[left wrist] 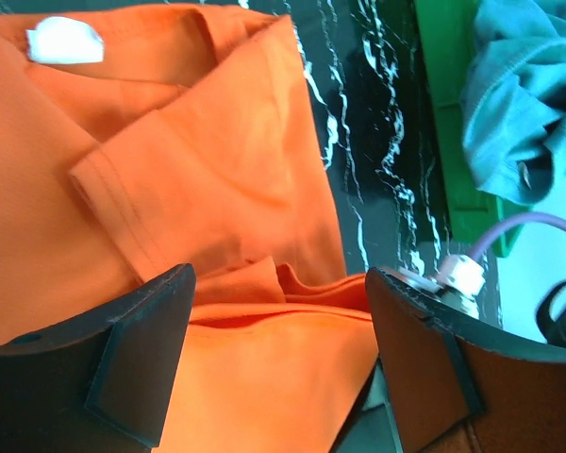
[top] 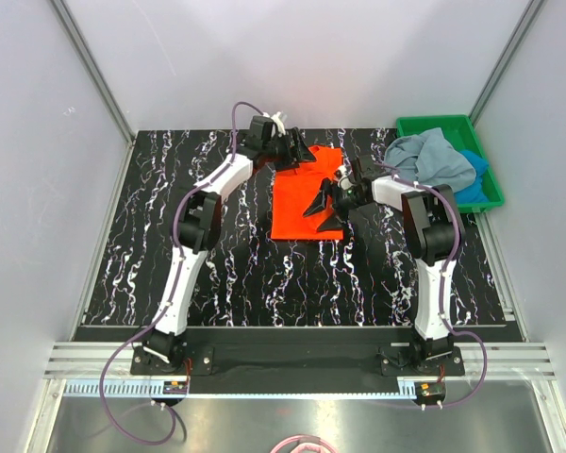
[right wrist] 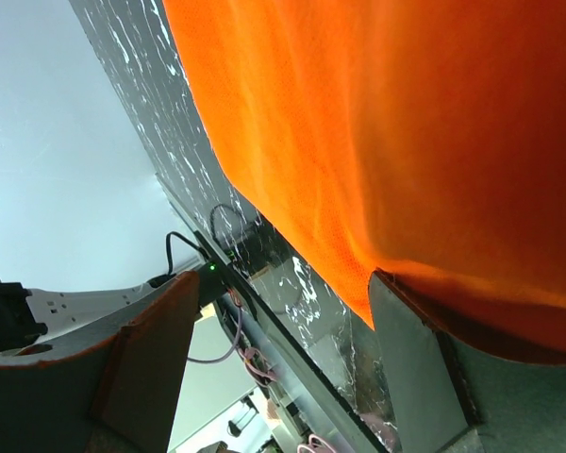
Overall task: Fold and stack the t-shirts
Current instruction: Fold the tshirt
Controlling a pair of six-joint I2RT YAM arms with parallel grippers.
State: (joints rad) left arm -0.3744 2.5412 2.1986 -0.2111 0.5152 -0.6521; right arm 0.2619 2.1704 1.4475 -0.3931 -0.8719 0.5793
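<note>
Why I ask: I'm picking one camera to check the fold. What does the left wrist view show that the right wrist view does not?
Only the left wrist view: the white neck label, a folded-in sleeve with its hem, the green plastic tray and the crumpled grey-blue cloth t-shirt in it.
Only the right wrist view: the edge of the black white-veined table, with thin cables beyond it.
Both: the bright orange cloth t-shirt, that table, and the arm's own open tool, the left tool or the right tool.

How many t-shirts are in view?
3: orange t-shirt on the table; grey-blue t-shirt and bright blue t-shirt bunched in the green tray. Others may hide beneath.
</note>
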